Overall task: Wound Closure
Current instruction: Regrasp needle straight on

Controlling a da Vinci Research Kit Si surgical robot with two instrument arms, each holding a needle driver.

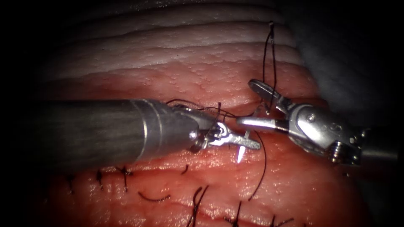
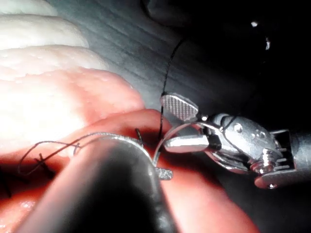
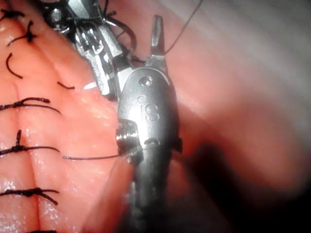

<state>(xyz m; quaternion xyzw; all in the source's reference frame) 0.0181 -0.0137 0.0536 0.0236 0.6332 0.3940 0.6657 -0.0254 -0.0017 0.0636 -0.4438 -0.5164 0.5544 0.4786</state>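
Observation:
My left tool (image 1: 249, 143) reaches in from the left, shut on the curved needle (image 1: 240, 154) a little behind its point. The bright point hangs free just above the tissue (image 1: 294, 185). The rest of the curve rises toward my right tool (image 1: 246, 103), whose jaws stand wide open around the needle's upper part without gripping it. In the left wrist view the needle (image 2: 171, 133) arcs between the open jaws of the right tool (image 2: 176, 125). Black thread (image 1: 269, 54) runs up and away from the right tool, and another strand (image 1: 264, 168) loops down over the tissue.
Several tied black stitches (image 1: 124, 172) with cut ends lie along the closed cut near the front edge of the tissue, also seen in the right wrist view as stitches (image 3: 29, 148). Pale fat layers (image 1: 176, 46) rise behind. The left shaft (image 1: 92, 130) covers the middle left.

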